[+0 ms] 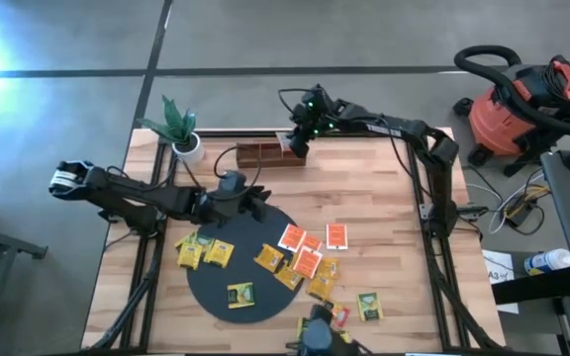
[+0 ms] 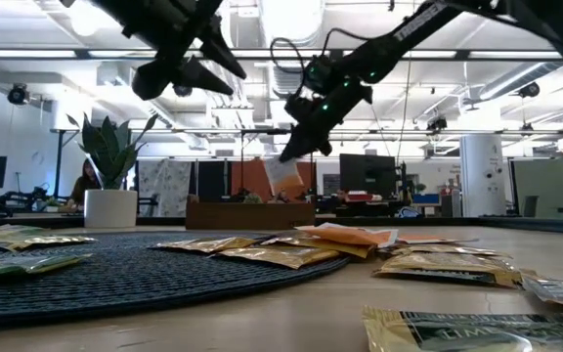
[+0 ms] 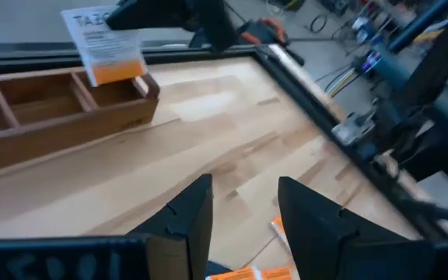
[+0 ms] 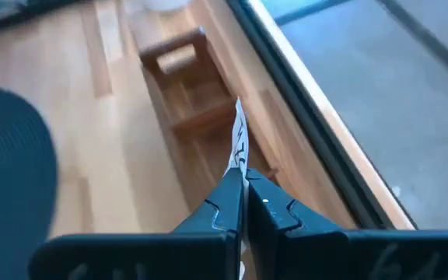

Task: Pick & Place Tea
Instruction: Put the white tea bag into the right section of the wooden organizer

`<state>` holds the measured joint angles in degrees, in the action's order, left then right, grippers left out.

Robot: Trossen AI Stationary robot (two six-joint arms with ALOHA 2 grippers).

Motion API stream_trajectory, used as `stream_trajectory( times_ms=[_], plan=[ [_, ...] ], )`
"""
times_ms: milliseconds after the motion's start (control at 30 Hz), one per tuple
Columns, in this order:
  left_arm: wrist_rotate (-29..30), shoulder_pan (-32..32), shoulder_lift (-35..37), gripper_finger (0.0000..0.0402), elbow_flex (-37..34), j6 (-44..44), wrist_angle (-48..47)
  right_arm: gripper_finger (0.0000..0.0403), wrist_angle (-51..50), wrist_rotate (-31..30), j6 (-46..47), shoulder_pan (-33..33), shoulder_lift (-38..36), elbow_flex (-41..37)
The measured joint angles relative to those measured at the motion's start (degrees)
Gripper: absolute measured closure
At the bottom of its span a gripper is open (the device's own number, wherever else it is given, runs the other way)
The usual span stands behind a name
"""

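The right claw [image 4: 243, 183] is clamped on an orange tea packet [image 3: 107, 48] hanging just above the wooden tray [image 3: 49, 117]. Released off-centre, it might catch a divider. The left claw [image 3: 243, 206], fingers apart, waits over the tabletop [image 1: 384, 188].

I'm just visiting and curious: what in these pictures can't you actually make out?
- The packet pinched in the right claw: its printing is partly covered by the claw's finger in the left wrist picture, and it is edge-on in the right wrist view.
- The packets nearest the low camera: blurred.
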<state>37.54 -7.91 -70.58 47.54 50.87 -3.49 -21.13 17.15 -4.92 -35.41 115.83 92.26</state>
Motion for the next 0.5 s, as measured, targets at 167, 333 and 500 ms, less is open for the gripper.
stream_trajectory(
  times_ms=[167,333,500],
  plan=[
    [3.17,-1.32,0.25,0.0260,-1.21,1.57,0.20,0.0394,-0.10,1.07,-2.02,-1.42,2.64,1.24],
    [4.65,-1.36,0.23,0.0260,-1.17,1.51,0.46,0.0394,0.41,2.52,-3.09,-3.10,3.60,0.07],
    [7.28,-1.35,0.23,0.0260,-1.17,1.48,0.45,0.0394,2.42,6.75,-4.30,-3.87,4.24,0.07]
  ],
)
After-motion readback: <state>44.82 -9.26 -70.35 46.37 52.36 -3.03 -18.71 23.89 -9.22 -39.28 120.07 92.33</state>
